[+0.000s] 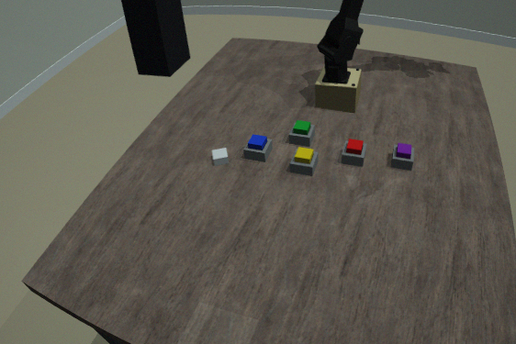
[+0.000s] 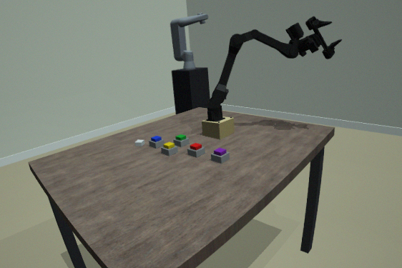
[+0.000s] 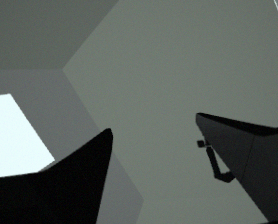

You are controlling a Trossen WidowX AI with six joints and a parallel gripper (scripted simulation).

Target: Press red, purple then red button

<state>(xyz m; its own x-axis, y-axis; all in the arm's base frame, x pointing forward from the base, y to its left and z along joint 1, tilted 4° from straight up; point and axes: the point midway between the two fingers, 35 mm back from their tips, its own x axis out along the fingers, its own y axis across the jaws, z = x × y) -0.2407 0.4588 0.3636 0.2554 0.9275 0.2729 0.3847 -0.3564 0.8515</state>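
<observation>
Fingers [image 2: 327, 23] stand wide apart with nothing between them, and your gripper [image 2: 330, 34] hangs high in the air, well off to the side of the table [image 2: 250, 204] and pointing away from it. The red button [image 1: 354, 146] sits on its grey base in the row in front of the arm's base [image 1: 337, 89], and the purple button [image 1: 404, 149] is the next one along on the outer end; neither looks touched, so I judge the first press is not yet begun.

Watch the spacing — the yellow button [image 1: 304, 154] and green button [image 1: 301, 127] lie on the other side of red. With the jaws this wide, a descent that is slightly off-centre could put one fingertip on red and let the other come down beside the base, so the press never bottoms out. The white block [image 1: 219, 155] sits just beside the blue button [image 1: 257, 141] at the far end of the row, well apart from your targets; only a wide swing would threaten it.

You get no help from the wrist view — it shows only the two dark fingertips against wall and ceiling, no button. In the top view the gripper is cut off at the frame's upper corner, so its height above the table is hard to read there.
</observation>
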